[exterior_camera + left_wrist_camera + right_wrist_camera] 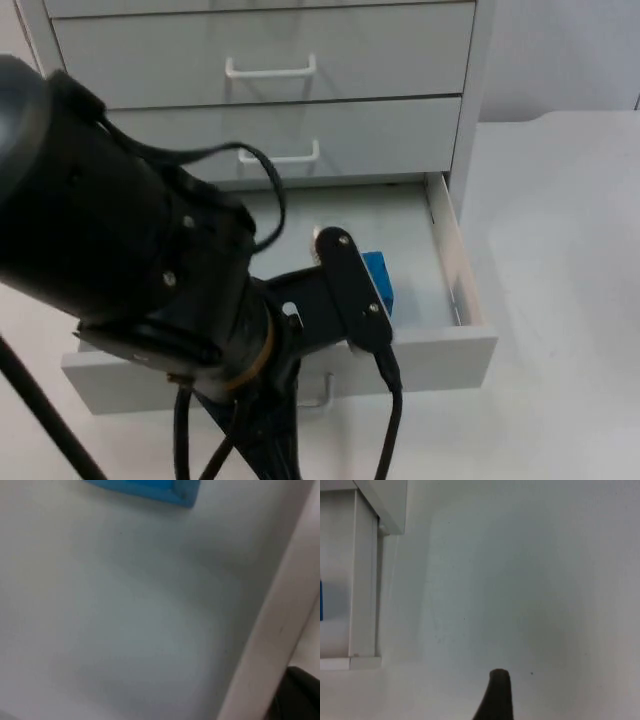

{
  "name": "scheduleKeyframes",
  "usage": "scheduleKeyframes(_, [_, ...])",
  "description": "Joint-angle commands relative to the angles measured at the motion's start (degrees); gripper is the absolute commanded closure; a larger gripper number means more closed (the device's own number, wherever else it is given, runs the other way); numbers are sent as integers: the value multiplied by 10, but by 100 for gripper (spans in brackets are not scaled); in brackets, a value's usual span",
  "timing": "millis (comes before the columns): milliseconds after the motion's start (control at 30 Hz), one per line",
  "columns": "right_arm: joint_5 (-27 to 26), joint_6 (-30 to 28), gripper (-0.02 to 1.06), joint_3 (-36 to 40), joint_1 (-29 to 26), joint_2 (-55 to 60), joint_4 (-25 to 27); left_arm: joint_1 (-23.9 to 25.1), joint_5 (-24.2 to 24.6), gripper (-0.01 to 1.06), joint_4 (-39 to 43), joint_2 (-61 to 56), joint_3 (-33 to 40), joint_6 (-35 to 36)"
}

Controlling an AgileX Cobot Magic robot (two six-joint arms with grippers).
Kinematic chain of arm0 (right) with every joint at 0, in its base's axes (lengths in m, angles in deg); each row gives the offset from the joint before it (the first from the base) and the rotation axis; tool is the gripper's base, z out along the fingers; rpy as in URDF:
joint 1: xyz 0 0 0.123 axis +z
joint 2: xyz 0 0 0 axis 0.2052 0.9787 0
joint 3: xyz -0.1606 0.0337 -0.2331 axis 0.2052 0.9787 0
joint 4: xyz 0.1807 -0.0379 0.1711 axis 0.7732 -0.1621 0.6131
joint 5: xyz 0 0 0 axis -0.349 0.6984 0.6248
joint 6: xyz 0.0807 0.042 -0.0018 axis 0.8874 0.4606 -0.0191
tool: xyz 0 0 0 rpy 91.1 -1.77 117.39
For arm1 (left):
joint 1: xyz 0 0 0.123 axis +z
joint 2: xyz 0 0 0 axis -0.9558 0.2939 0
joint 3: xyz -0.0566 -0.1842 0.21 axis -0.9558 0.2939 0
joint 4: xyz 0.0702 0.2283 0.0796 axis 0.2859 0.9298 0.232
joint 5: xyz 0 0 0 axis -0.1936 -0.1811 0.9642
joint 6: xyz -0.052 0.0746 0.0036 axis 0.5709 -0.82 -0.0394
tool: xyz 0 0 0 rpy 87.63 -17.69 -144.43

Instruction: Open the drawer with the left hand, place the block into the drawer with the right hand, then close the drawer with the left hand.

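One white drawer cabinet [270, 90] stood at the back of the white table [560, 250], with at least three shut drawers above and its lowest drawer [440, 345] pulled out toward the camera. Bare table top stretched wide to the right of the cabinet and in front of it, open room with no objects on it. In the top view the left arm [110, 250], large and black, hung over the open drawer's left half and front edge, hiding much of the drawer floor and part of the front panel. Its wrist view looked onto the pale drawer floor [125, 620] beside a white side wall [270, 635]. The left gripper was hidden under the arm, so I could not tell whether its fingers were apart or together. The right gripper's fingertip [496, 692] hovered over bare table, just outside the drawer's right wall [362, 580]; how its fingers stood could not be told either. Smallest, the blue block [378, 280] lay inside the drawer, near the middle, apart from the right wall.
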Motion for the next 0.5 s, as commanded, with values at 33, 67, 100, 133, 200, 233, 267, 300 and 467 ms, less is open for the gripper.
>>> scheduleKeyframes(33, [-7, -8, 36, 1, -2, -4, -2, -2, 9, 105, 37, 17, -15, 18])
scheduleKeyframes(67, [-7, -8, 36, 1, -2, -4, -2, -2, 9, 105, 37, 17, -15, 18])
scheduleKeyframes(100, [-7, -8, 36, 1, -2, -4, -2, -2, 18, 105, 48, 21, -21, 29])
scheduleKeyframes(133, [-7, -8, 36, 1, -2, -4, -2, -2, 35, 105, 64, 25, -27, 53])
scheduleKeyframes(200, [-7, -8, 36, 1, -2, -4, -2, -2, 67, 105, 150, 25, -34, 131])
scheduleKeyframes(233, [-7, -8, 36, 1, -2, -4, -2, -2, 67, 105, 150, 25, -34, 131])
scheduleKeyframes(267, [-7, -8, 36, 1, -2, -4, -2, -2, 81, 105, 178, 25, -35, 165])
scheduleKeyframes(300, [-7, -8, 36, 1, -2, -4, -2, -1, 83, 105, 212, 25, -36, 189])
scheduleKeyframes(467, [-7, -10, 36, 1, -2, -4, -2, 19, 83, 105, 331, 25, -36, 291])
